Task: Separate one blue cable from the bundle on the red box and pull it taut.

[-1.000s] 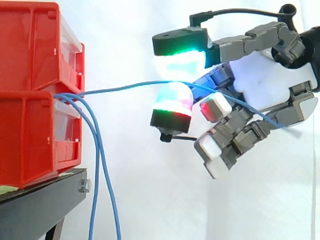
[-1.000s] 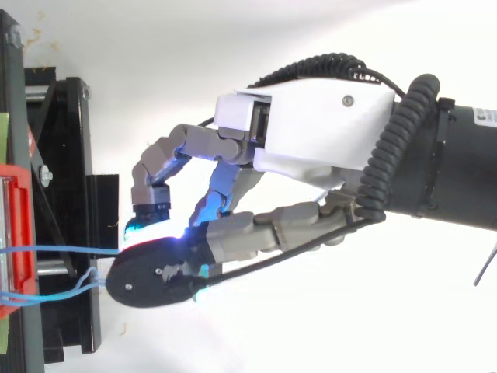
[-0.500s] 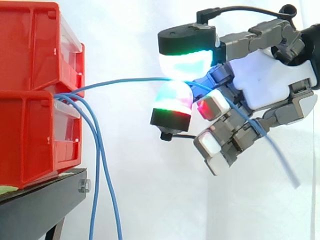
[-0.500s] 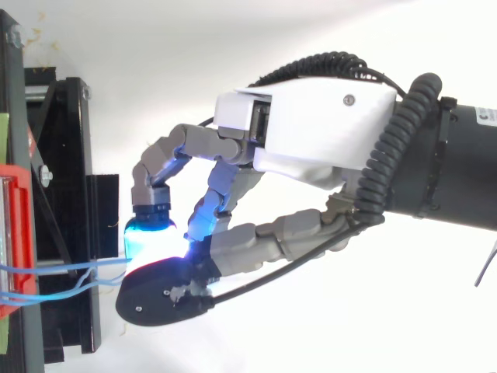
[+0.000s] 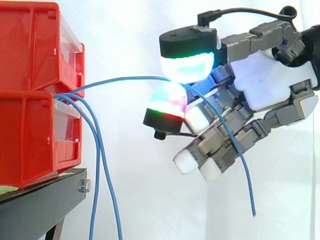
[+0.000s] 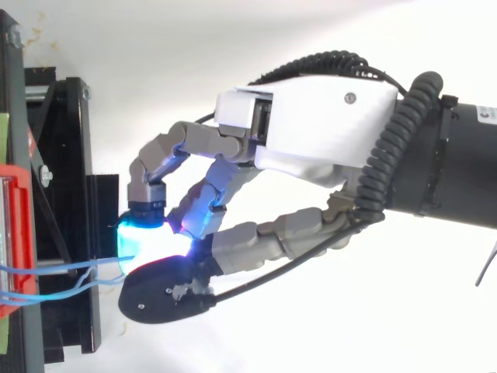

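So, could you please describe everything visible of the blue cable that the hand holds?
The cable is thin, blue and looks plastic-sheathed. It leaves the gap between the red bins and bows gently up to the hand, where glowing pads pinch it. It then curves down across the fingers to a free end hanging in the air. It is not straight.

Red bins (image 5: 35,125): cut at left edge. Hanging blue cables (image 5: 95,200): ends below bottom edge. Pinched blue cable (image 5: 125,78): hidden between robot hand (image 5: 270,80) pads.
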`<action>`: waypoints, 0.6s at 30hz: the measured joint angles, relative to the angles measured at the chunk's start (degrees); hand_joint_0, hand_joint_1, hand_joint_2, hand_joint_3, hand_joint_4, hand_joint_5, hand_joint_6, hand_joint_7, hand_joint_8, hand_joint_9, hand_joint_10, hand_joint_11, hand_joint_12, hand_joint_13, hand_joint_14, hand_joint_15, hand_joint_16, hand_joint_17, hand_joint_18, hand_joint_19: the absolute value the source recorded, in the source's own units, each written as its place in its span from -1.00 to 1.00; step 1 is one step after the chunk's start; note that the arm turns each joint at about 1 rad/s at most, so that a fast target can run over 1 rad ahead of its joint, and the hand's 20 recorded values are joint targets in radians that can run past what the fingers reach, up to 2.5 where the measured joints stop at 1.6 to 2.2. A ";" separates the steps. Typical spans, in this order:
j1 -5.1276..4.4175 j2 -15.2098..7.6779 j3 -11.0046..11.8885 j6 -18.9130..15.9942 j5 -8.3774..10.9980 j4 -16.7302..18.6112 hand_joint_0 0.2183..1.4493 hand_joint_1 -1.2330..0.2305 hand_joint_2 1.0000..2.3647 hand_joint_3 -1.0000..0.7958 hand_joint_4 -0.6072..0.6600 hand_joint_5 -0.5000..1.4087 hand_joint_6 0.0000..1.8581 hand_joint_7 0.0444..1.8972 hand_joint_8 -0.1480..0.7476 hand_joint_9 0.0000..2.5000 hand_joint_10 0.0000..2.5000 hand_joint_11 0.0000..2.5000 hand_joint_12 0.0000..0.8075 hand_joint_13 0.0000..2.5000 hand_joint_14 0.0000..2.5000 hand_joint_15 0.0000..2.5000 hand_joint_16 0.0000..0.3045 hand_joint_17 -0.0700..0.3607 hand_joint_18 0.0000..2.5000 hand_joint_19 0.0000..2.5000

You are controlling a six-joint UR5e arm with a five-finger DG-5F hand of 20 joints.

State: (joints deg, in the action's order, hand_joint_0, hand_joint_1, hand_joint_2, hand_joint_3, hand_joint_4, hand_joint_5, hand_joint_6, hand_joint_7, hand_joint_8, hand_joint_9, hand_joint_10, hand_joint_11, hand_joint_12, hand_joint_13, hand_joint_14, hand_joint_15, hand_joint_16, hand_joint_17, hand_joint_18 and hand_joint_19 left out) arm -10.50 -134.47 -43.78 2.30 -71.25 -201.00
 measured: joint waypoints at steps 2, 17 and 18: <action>0.03 0.11 0.01 -0.01 -0.09 -0.90 -0.43 -0.46 -0.76 0.06 -0.03 -0.53 -0.03 0.01 -0.15 -0.44 -1.00 -1.00 0.08 -0.53 -1.00 -0.91 -0.56 0.03 -0.62 -0.79; 0.05 1.92 -0.41 0.00 0.02 -5.84 -0.43 -0.48 -0.75 0.04 -0.04 -0.53 -0.05 0.06 -0.16 -0.59 -1.00 -1.00 0.10 -0.64 -1.00 -0.94 -0.51 0.10 -0.79 -0.88; 0.05 1.92 -0.80 -0.01 0.00 -5.83 -0.43 -0.48 -0.76 0.04 -0.05 -0.53 -0.05 0.07 -0.16 -0.60 -1.00 -1.00 0.10 -0.65 -1.00 -0.95 -0.51 0.10 -0.80 -0.89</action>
State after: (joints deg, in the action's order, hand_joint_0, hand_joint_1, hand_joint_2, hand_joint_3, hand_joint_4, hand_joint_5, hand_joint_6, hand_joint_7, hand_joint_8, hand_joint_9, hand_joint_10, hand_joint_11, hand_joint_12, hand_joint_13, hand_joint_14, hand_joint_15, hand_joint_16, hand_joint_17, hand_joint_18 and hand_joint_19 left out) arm -10.46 -132.55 -44.58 2.29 -71.25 -206.84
